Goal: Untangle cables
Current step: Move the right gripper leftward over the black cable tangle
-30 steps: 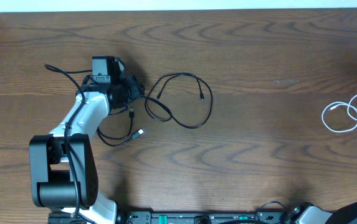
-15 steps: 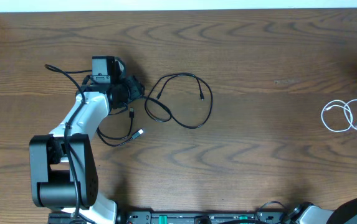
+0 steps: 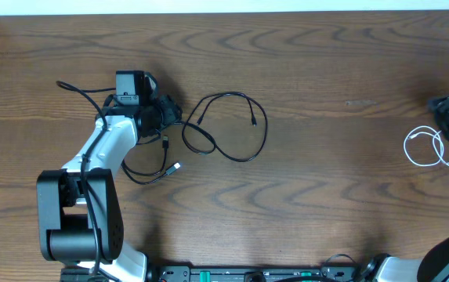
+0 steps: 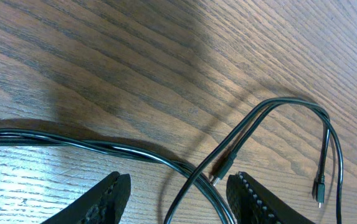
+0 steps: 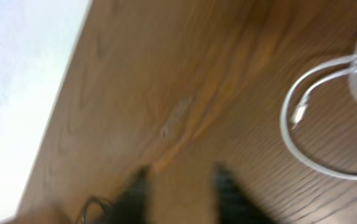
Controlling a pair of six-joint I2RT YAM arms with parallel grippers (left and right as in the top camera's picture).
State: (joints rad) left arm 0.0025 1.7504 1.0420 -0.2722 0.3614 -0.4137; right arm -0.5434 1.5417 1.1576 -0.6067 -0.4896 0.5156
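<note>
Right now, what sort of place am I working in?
Probably a robot lab or test bench: a wood-grain table, a robot arm standing at its near edge, and loose black cables and a white cable laid out on it.

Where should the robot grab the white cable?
Pinch the white cable on the rounded side of its loop that faces the middle of the table, coming straight down. It lies flat, and there the cord runs single with bare wood on either side, so a pinch from above probably fits.
</note>
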